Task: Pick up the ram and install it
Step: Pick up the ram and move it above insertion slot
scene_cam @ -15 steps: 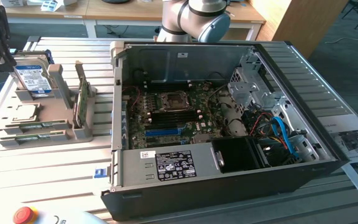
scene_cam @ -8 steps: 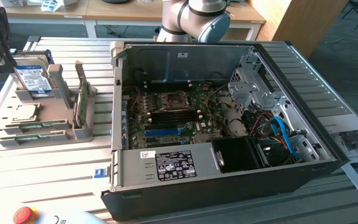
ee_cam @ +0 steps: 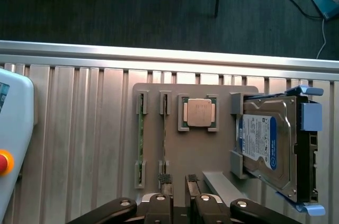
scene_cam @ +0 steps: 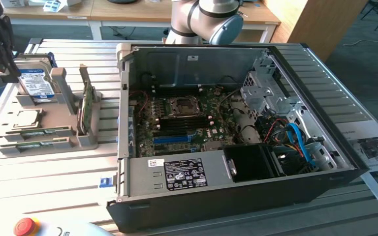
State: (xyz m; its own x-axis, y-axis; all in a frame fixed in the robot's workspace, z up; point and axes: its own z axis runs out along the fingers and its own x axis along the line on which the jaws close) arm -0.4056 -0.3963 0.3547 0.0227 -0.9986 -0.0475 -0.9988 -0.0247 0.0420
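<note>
Counted items: one robot arm [scene_cam: 208,17]; one slatted metal table [scene_cam: 45,177]; one open computer case [scene_cam: 241,201] with one motherboard [scene_cam: 175,123], one power supply [scene_cam: 175,174], one blue slot strip [scene_cam: 173,139], one black fan duct [scene_cam: 255,162] and one blue cable [scene_cam: 297,137]; one grey holder [scene_cam: 87,140] with two ram sticks [scene_cam: 38,132] [scene_cam: 35,144], one processor chip [scene_cam: 21,119], one hard drive [scene_cam: 35,83] and one wider green card [scene_cam: 87,101]; one red stop button [scene_cam: 26,226]; two printed sheets [scene_cam: 373,147].

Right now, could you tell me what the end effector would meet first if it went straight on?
The end effector would probably meet the holder first, beside a ram; depth is unclear.
</note>
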